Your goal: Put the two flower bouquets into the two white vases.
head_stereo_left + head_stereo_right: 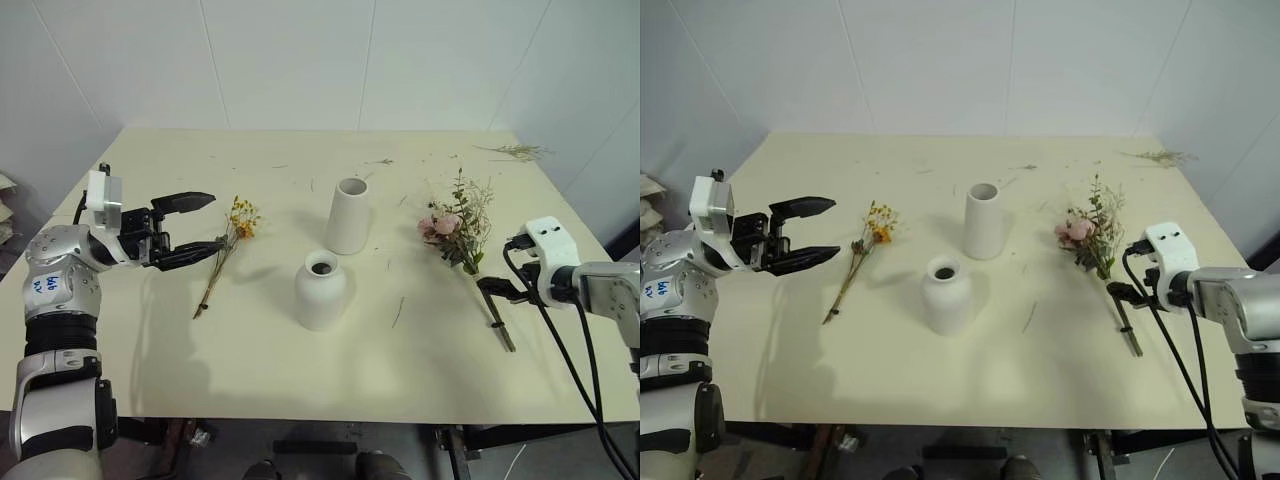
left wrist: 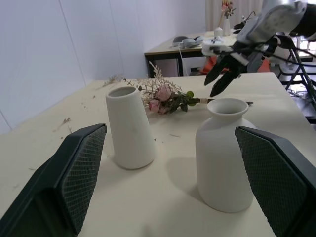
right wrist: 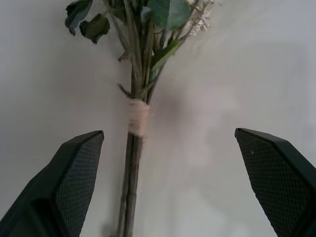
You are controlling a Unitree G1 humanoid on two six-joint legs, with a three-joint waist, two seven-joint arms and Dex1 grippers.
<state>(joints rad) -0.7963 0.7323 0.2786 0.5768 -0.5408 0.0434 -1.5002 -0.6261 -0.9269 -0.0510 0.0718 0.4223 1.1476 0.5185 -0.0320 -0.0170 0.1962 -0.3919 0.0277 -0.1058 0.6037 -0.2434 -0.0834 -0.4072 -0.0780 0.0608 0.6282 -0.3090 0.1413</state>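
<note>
Right pincer wide open over rose bunch stems, ready to pinch. Rose bunch flat on counter, 3 o'clock of tall vase. Left pincer open, waiting by yellow sprig.

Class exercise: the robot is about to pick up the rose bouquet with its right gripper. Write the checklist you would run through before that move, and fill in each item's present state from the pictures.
1. Right gripper open: ok, its fingers stand wide apart.
2. Rose bouquet stems between the right fingers: ok; the wrist view shows the bound stems in the gap, nearer one finger.
3. Grip already made: not ok, nothing touches the stems yet.
4. Tall vase upright with open mouth: ok.
5. Rounded vase upright with open mouth: ok.
6. Left gripper out of the way: ok, open and apart from the yellow sprig, which lies flat on the table.
</note>
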